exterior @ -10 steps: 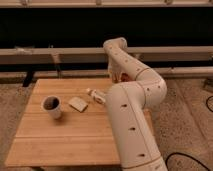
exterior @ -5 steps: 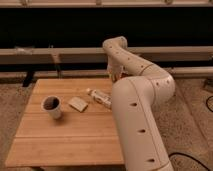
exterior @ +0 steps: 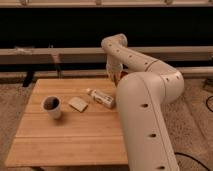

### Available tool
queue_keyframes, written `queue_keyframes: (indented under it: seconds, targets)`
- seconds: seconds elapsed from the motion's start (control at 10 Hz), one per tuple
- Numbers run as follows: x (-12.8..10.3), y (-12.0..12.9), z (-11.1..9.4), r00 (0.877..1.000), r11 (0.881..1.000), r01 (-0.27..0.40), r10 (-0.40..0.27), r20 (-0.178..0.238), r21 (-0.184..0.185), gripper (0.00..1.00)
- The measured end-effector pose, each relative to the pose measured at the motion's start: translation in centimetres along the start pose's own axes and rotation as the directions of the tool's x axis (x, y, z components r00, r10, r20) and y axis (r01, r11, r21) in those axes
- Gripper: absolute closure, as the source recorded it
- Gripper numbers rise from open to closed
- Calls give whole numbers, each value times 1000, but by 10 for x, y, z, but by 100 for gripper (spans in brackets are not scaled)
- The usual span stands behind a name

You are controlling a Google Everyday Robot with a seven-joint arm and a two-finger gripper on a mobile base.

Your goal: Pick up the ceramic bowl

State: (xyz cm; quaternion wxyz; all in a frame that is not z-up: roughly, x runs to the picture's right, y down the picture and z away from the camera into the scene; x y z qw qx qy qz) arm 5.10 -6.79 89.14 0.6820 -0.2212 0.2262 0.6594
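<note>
The ceramic bowl (exterior: 51, 106) is white with a dark inside and stands upright on the left part of the wooden table (exterior: 70, 140). My gripper (exterior: 116, 80) hangs at the end of the white arm (exterior: 145, 100) over the table's far right edge. It is well to the right of the bowl and apart from it. It holds nothing that I can see.
A flat tan piece (exterior: 78, 104) lies to the right of the bowl. A white bottle lies between that piece and the gripper. A long rail (exterior: 60, 54) runs behind the table before a dark wall. The arm's thick link covers the table's right side.
The arm's thick link has risen and now fills more of the right side. The gripper stays near the table's far right edge. The bowl, the tan piece and the bottle have not moved.
</note>
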Motion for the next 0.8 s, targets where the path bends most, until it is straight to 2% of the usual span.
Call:
queue_keyframes:
  seconds: [0.5, 0.8]
  targets:
    - [9, 19, -34, 997, 997, 71, -69, 46, -39, 95]
    - [8, 22, -38, 996, 996, 75, -72, 51, -44, 95]
